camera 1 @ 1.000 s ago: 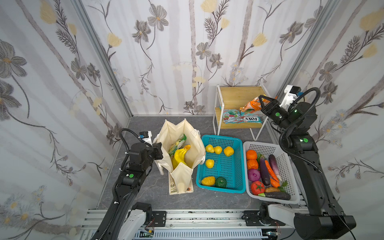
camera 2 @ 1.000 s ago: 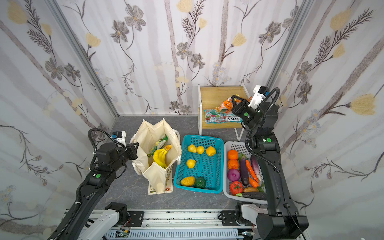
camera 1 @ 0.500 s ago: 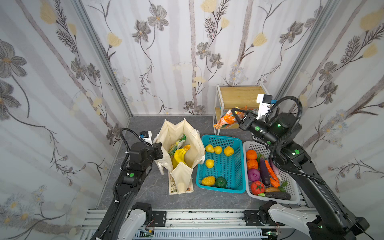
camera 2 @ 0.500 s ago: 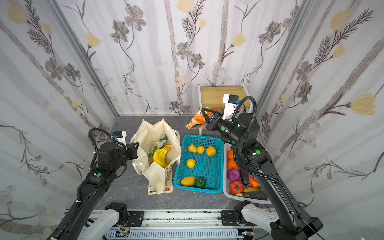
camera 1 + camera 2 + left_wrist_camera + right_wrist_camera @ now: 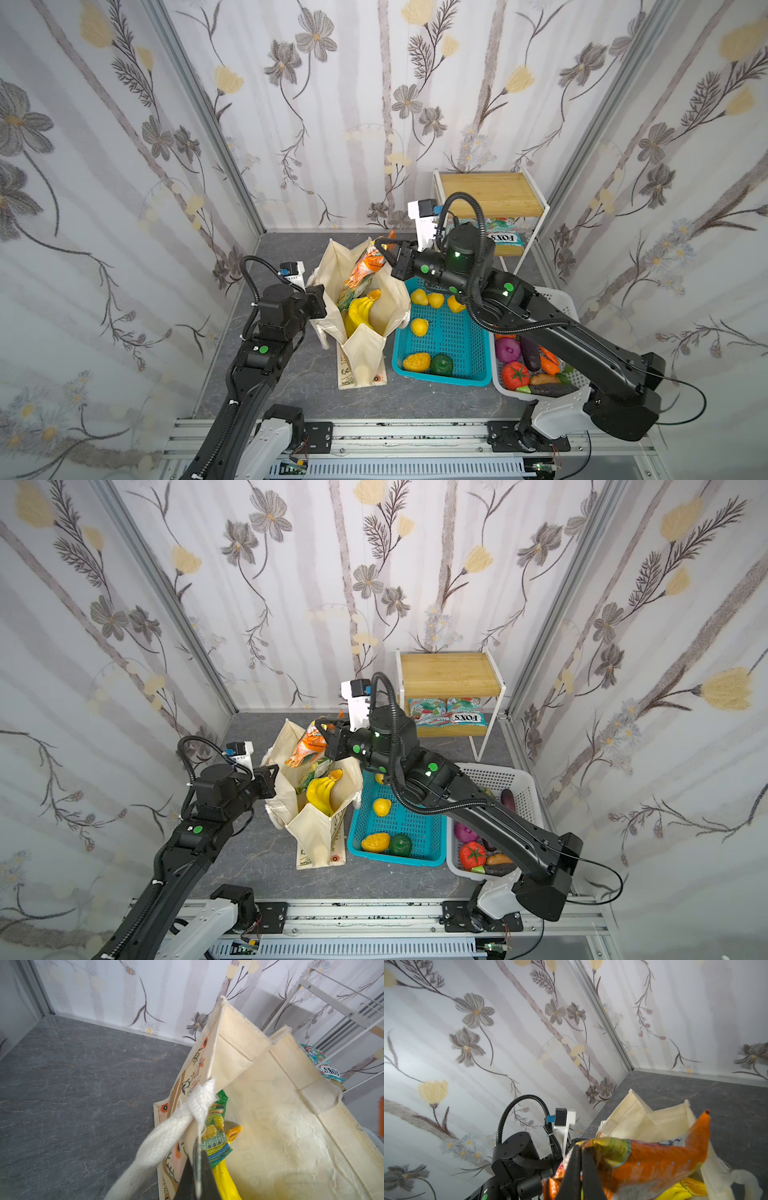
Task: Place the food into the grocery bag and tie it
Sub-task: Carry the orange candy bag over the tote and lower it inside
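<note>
1. The grocery bag [image 5: 363, 353] stands open on the tabletop [image 5: 291, 374], just beside the teal basket [image 5: 440, 379]. A banana bunch [image 5: 359, 316] and a green packet [image 5: 345, 297] already lie inside.
2. The orange snack packet [image 5: 368, 266] hangs over the bag's mouth. Packing is the step in hand, and tying has not begun.
3. The right tool [image 5: 386, 248] is clenched on the packet's upper edge. Next, I judge, it should lower slightly and let go so the packet clears the rim.
4. The left tool [image 5: 196, 1155] is pinched on the bag's side rim by a handle, propping the mouth wide.
</note>
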`<state>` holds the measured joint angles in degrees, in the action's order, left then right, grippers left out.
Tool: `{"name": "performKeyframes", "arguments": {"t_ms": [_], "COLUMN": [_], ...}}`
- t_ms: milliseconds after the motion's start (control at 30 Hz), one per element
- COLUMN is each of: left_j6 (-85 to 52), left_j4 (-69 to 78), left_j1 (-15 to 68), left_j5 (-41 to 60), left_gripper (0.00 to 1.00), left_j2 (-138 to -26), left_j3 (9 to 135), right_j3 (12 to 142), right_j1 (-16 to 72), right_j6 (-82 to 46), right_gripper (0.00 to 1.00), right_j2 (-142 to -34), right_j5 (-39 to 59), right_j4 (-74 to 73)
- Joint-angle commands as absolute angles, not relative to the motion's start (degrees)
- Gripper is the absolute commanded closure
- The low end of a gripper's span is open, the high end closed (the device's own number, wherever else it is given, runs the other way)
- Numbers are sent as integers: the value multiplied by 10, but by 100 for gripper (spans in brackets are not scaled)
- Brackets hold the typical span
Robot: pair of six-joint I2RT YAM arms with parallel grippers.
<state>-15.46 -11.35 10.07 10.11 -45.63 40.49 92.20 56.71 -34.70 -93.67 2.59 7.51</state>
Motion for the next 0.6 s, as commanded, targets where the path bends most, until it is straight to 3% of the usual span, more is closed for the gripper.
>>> {"name": "performKeyframes", "arguments": {"t_ms": [0, 367, 567], "left_j6": [-156, -156, -156], "left_j4": [-101, -100, -101], "left_j1": [102, 103, 104], "left_j5": [101, 99, 101], "left_gripper": [100, 100, 100], "left_j2": [-456, -453, -452], "left_j3": [406, 406, 406], "right_j3": [924, 933, 846], "right_j1": [579, 611, 604], "right_j6": [-365, -409, -442], "right_gripper": [100, 100, 100], "right_j2": [-969, -1075, -1058], "right_j5": [49, 110, 113], "right_j4": [40, 1, -41]}}
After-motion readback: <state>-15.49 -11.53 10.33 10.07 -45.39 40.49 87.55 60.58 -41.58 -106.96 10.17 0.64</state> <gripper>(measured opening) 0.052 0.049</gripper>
